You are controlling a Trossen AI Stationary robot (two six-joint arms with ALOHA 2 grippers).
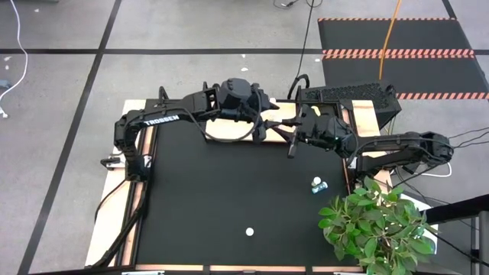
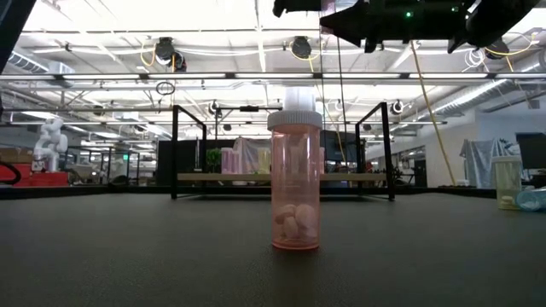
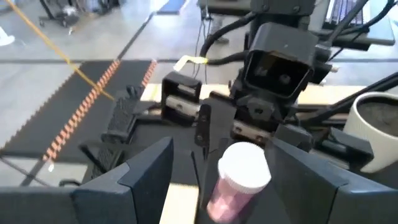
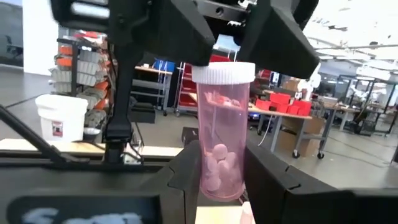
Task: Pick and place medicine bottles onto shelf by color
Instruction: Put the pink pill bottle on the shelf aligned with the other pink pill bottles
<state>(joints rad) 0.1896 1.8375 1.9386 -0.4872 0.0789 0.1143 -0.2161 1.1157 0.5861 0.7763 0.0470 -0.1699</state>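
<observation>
Both arms are meeting over the far edge of the black tabletop (image 1: 229, 191), right above the light-wood shelf with thin black brackets (image 2: 281, 177). A pink translucent medicine bottle with a white cap (image 4: 222, 134) is held upright in the air there, its long axis vertical, cap on top and pale pills sitting at its bottom. The right pincer (image 4: 222, 177) is clenching its two dark fingers on the lower body of this bottle, high above the tabletop. The left pincer (image 3: 239, 180) is reaching at the same bottle from the other side, fingers spread to either side of the cap and not pressing it, so it is released.

Nearer the front of the tabletop than the shelf, another pink bottle with a white cap (image 2: 295, 179) is standing upright on its own, well apart from the shelf. Toward the right side from the shelf, a small yellow-green bottle and a small blue one (image 1: 317, 185) are sitting together beside a leafy green potted plant (image 1: 378, 225).
</observation>
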